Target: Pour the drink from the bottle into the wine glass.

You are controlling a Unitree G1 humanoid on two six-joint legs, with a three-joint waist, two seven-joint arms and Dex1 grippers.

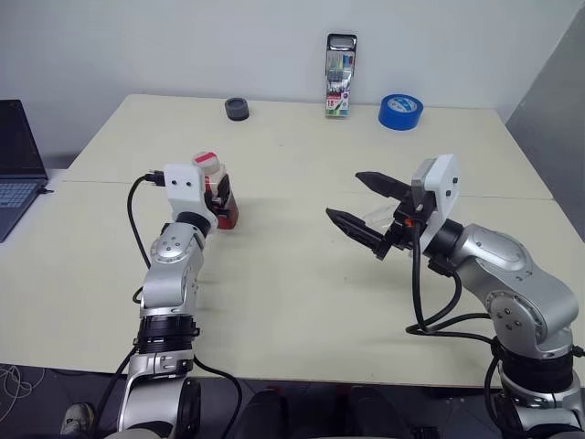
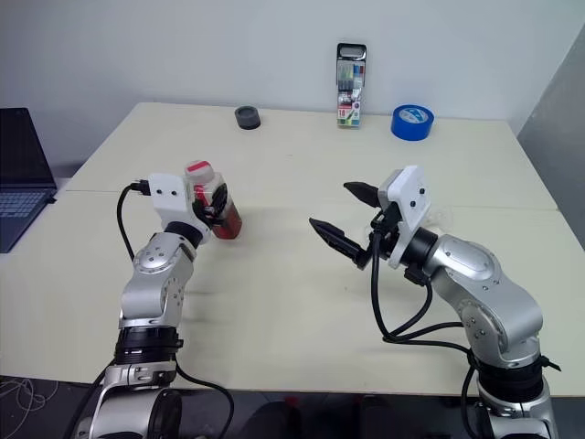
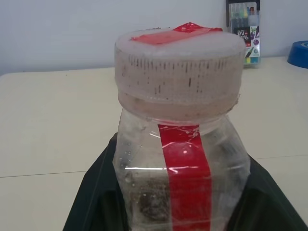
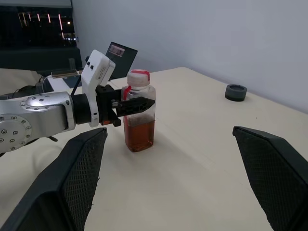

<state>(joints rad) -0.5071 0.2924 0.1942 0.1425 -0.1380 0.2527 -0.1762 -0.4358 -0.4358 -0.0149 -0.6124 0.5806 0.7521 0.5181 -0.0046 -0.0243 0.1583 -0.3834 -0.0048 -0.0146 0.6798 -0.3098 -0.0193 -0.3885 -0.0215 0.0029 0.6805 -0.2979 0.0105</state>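
Two grippers over the table [image 1: 302, 302]: my left gripper [image 4: 137, 104] pinches the upright bottle [image 4: 140, 113], its drink [image 4: 139, 134] filling the lower part, on the table's left side; my right gripper [image 1: 364, 208] hangs spread wide, well apart from it.

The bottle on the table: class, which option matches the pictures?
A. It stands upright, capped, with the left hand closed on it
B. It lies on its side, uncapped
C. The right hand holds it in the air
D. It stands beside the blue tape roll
A: the bottle stands upright on the table, cap on, with the left hand clamped on it.
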